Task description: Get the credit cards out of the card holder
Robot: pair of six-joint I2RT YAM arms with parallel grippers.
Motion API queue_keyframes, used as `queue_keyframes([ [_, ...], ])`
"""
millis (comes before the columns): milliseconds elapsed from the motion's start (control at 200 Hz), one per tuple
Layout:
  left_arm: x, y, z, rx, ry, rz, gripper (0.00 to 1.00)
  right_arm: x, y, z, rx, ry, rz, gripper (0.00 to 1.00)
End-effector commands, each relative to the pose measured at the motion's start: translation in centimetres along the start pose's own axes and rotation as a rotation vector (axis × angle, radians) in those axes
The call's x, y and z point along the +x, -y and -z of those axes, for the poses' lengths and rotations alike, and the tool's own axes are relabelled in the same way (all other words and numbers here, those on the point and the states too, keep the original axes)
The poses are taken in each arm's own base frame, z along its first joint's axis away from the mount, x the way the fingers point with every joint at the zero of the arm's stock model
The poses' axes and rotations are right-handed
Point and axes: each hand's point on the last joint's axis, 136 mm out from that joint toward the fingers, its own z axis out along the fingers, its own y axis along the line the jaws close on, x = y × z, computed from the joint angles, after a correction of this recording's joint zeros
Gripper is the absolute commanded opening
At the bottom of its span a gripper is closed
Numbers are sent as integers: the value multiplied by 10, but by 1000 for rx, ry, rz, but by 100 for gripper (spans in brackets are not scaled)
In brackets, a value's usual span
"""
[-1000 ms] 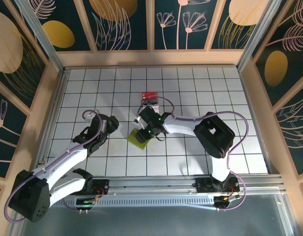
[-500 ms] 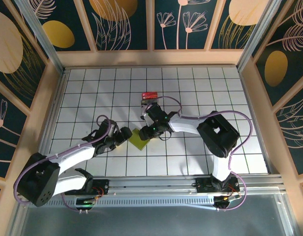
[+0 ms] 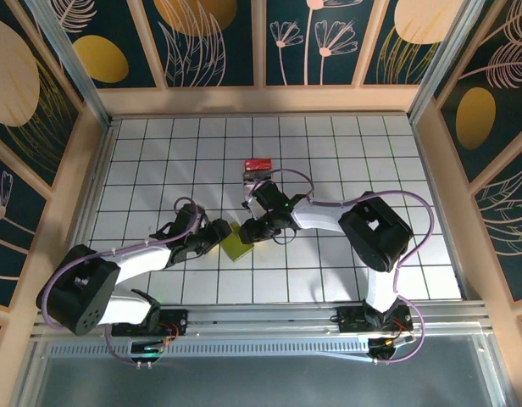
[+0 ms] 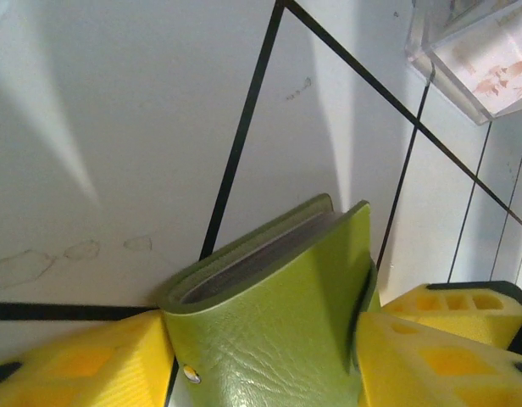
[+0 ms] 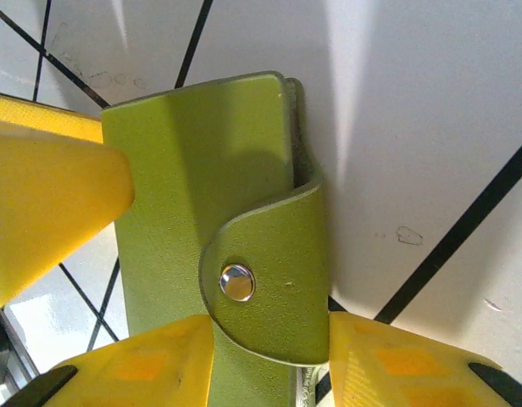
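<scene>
A white tabletop ruled into squares by thin black lines forms the floor, with soft bands of light and shadow across it. A pale wooden rim frames it at 12, 9 and 3 o'clock. Above the rim stand dark teal wall panels painted with gold ovals and pale leaf outlines. A metal rail runs along 6 o'clock.
</scene>
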Motion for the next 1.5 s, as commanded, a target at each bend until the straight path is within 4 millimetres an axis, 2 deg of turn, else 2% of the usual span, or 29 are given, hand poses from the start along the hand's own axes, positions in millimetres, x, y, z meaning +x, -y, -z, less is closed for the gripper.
queue_keyframes([
  [0,-11,29,2,104,41,-40,55,-5,-4,5,-49,25,-20,39],
  [140,-16,38,7,148,76,-59,55,-11,-4,11,-121,57,-65,38],
  [295,-13,46,1,187,53,-80,54,-17,-5,12,-163,70,-87,37],
  [616,-16,56,-7,198,35,-115,47,-26,-6,12,-185,85,-110,35],
  [756,-16,58,-10,201,28,-124,37,-31,-4,13,-191,96,-124,34],
  [931,-22,62,-11,187,48,-156,17,-32,5,19,-164,105,-144,34],
  [1056,-32,70,-7,189,86,-211,0,-40,14,37,-129,164,-153,37],
  [1276,-46,109,16,295,181,-374,0,-59,21,81,-39,333,-142,51],
  [1496,-40,133,31,388,180,-500,0,-67,31,124,91,486,-173,62],
])
